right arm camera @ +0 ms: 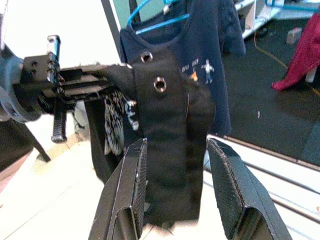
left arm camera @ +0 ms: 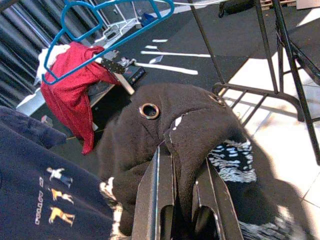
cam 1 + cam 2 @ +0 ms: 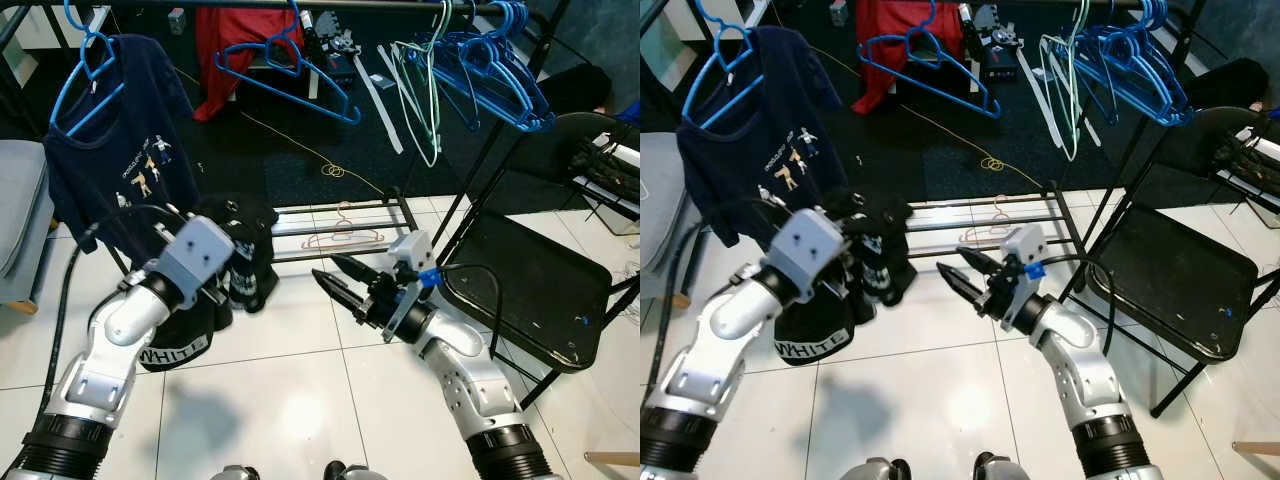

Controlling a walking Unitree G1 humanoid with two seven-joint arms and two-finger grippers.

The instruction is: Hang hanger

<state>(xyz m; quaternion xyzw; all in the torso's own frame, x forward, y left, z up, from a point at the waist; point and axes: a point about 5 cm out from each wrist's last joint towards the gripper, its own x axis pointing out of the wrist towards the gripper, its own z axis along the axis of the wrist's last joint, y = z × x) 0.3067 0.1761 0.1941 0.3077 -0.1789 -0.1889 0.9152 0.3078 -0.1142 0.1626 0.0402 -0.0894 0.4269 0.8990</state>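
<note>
A soft, limp black garment (image 3: 240, 255) is held pinched in the left gripper (image 3: 232, 268) below the clothes rail (image 3: 300, 5), while the right gripper (image 3: 335, 278), fingers spread, is aimed at its eyelet edge, judged the firmest hold.

Left pincer (image 3: 243, 268) clamped, raised forward, right pincer (image 3: 337, 277) fingers spread, facing it

White tiles meet dark carpet.
We see a glossy white tiled floor (image 3: 300, 370), a black folding chair (image 3: 530, 290) on the right, and dark carpet (image 3: 280, 150) beyond.
</note>
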